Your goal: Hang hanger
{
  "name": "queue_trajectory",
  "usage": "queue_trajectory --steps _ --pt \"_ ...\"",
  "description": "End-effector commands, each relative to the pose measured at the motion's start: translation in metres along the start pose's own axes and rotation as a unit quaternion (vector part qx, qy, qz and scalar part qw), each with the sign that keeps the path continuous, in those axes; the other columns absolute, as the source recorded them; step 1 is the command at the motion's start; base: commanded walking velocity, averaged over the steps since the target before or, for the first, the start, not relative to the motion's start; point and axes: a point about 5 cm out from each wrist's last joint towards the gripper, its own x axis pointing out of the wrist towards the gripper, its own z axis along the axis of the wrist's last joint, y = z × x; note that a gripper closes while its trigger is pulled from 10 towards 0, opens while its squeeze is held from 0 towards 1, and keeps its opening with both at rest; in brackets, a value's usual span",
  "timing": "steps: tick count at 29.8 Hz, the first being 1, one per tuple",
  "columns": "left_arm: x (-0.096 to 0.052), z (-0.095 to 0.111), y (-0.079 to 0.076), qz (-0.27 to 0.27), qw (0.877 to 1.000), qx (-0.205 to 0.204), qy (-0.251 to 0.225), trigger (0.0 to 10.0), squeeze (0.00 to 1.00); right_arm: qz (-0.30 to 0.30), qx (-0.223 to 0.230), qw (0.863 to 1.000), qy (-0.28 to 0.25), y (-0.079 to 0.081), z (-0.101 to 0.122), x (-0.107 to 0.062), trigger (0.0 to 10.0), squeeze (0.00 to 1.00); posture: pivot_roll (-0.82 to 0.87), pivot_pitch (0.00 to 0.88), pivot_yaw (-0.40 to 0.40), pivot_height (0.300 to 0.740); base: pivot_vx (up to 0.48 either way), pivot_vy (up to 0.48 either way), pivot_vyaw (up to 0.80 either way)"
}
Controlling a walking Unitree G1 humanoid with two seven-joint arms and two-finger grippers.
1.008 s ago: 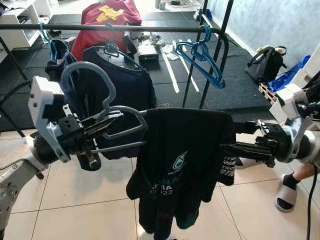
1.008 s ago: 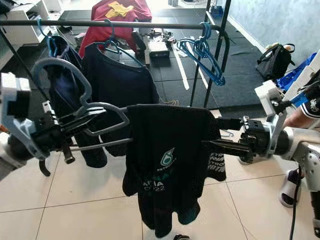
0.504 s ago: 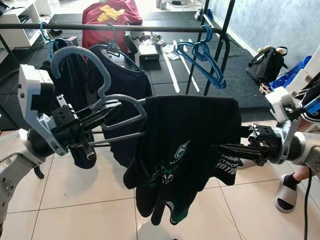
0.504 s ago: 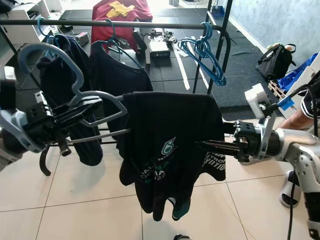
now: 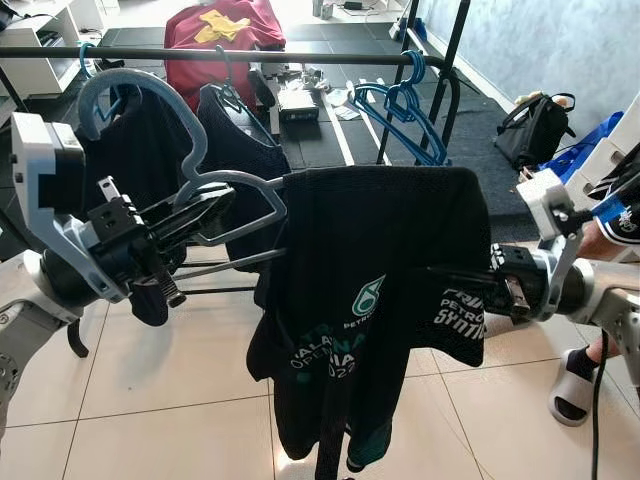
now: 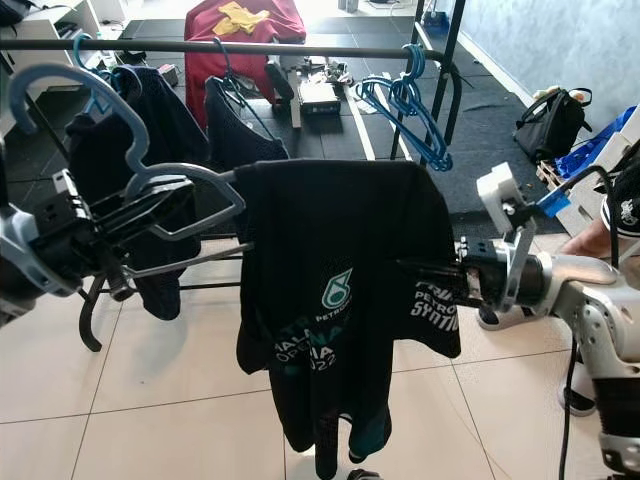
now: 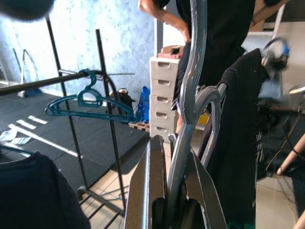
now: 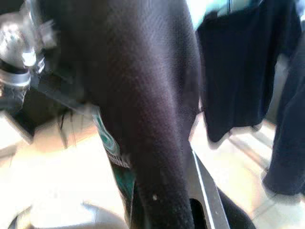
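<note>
Nearest me, I have the hanger [image 5: 215, 200] clamped in the left gripper [image 5: 195, 215]: the left wrist view shows both fingers closed on its grey neck just under the hook. The hook [image 5: 130, 100] curls up above the gripper, level with the rail but not over it. A black shirt [image 5: 375, 300] is draped on the hanger and hangs between my arms. On the far side of the shirt, the right gripper [image 6: 430, 275] reaches into the cloth; in the right wrist view the fabric drapes over its fingers and I cannot tell whether they are pinched or spread.

I judge this to be the carry step, with the hooking not yet done. Beyond the shirt stands the rail [image 5: 300, 56], running across the view, with dark garments [image 5: 150, 160] on its left part and empty blue hangers [image 5: 405, 110] near its right post. A bare stretch lies between them.

The next move, as I see it, calls for lifting the hook above the rail at that bare stretch, then lowering it on so the shirt hangs free.
</note>
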Motion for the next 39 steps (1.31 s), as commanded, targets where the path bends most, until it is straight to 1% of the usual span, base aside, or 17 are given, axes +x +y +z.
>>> queue_trajectory --steps 1,3,6,14,17,18,19,21,22,26,27,29,30,31,33,35,39 --pt "-0.003 -0.011 0.001 0.007 1.000 -0.005 0.024 0.0 0.00 -0.003 -0.008 0.999 -0.040 0.000 0.013 -0.004 0.0 0.00 -0.15 0.160 -0.015 0.740 0.000 0.000 0.00" --pt "-0.018 -0.042 0.007 0.044 0.994 -0.008 0.103 0.0 0.00 0.000 -0.016 0.989 -0.146 -0.001 0.044 -0.009 0.0 0.00 -0.15 0.158 -0.012 0.740 0.000 0.000 0.00" --pt "-0.032 -0.057 0.011 0.066 0.988 -0.013 0.141 0.0 0.00 -0.004 -0.022 0.981 -0.192 -0.003 0.059 -0.014 0.0 0.00 -0.15 0.159 -0.012 0.740 0.000 0.000 0.00" --pt "-0.078 -0.096 0.012 0.100 0.958 -0.019 0.267 0.2 0.00 -0.050 -0.036 0.975 -0.215 -0.012 0.071 -0.025 0.0 0.00 -0.14 0.161 -0.013 0.740 0.000 0.000 0.00" --pt "-0.090 -0.106 0.012 0.123 0.949 -0.033 0.287 1.0 0.00 -0.103 -0.030 0.981 -0.158 -0.024 0.052 -0.019 0.0 0.00 -0.14 0.162 -0.009 0.740 0.000 0.000 0.00" --pt "-0.095 -0.114 0.009 0.135 0.945 -0.041 0.296 2.7 0.00 -0.141 -0.020 0.985 -0.099 -0.032 0.030 -0.014 0.0 0.00 -0.14 0.161 -0.009 0.740 0.000 0.000 0.00" --pt "-0.099 -0.125 0.006 0.159 0.936 -0.049 0.311 6.5 0.00 -0.189 -0.002 0.981 -0.053 -0.041 0.005 -0.010 0.0 0.00 -0.14 0.161 -0.009 0.740 0.000 0.000 0.00" --pt "-0.102 -0.132 0.004 0.174 0.930 -0.053 0.321 6.5 0.00 -0.217 0.009 0.976 -0.026 -0.045 -0.011 -0.009 0.0 0.00 -0.14 0.161 -0.009 0.740 0.000 0.000 0.00" --pt "-0.104 -0.145 0.001 0.219 0.917 -0.062 0.328 10.0 0.00 -0.258 0.033 0.966 -0.006 -0.051 -0.033 -0.004 10.0 0.00 -0.14 0.160 -0.007 0.740 0.000 0.000 0.00" --pt "-0.107 -0.169 -0.010 0.287 0.892 -0.085 0.340 10.0 0.00 -0.319 0.061 0.945 0.033 -0.054 -0.073 0.006 10.0 0.00 -0.14 0.159 -0.006 0.740 0.000 0.000 0.00" --pt "-0.112 -0.184 -0.019 0.338 0.869 -0.091 0.351 10.0 0.00 -0.366 0.069 0.927 0.049 -0.055 -0.097 0.008 10.0 0.00 -0.14 0.155 -0.008 0.740 0.000 0.000 0.00" --pt "-0.112 -0.184 -0.019 0.338 0.869 -0.091 0.351 10.0 0.00 -0.366 0.069 0.927 0.049 -0.055 -0.097 0.008 10.0 0.00 -0.14 0.155 -0.008 0.740 0.000 0.000 0.00" --pt "-0.121 -0.198 -0.029 0.406 0.837 -0.106 0.352 10.0 0.00 -0.409 0.091 0.906 0.062 -0.052 -0.125 0.010 10.0 0.00 -0.13 0.154 -0.011 0.740 0.000 0.000 0.80" --pt "-0.121 -0.198 -0.029 0.406 0.837 -0.106 0.352 10.0 0.00 -0.409 0.091 0.906 0.062 -0.052 -0.125 0.010 10.0 0.00 -0.13 0.154 -0.011 0.740 0.000 0.000 0.80" --pt "-0.129 -0.210 -0.044 0.457 0.807 -0.111 0.357 10.0 0.00 -0.438 0.108 0.889 0.080 -0.044 -0.153 0.011 10.0 0.00 -0.12 0.152 -0.018 0.740 0.000 0.000 0.80" --pt "-0.146 -0.227 -0.084 0.524 0.760 -0.124 0.365 10.0 0.00 -0.446 0.126 0.876 0.134 -0.010 -0.210 0.015 10.0 0.00 -0.11 0.152 -0.027 0.740 0.000 0.000 0.80" --pt "-0.149 -0.235 -0.101 0.538 0.752 -0.149 0.350 10.0 0.00 -0.429 0.129 0.879 0.160 0.012 -0.238 0.017 10.0 0.00 -0.10 0.152 -0.031 0.740 0.000 0.000 0.80"
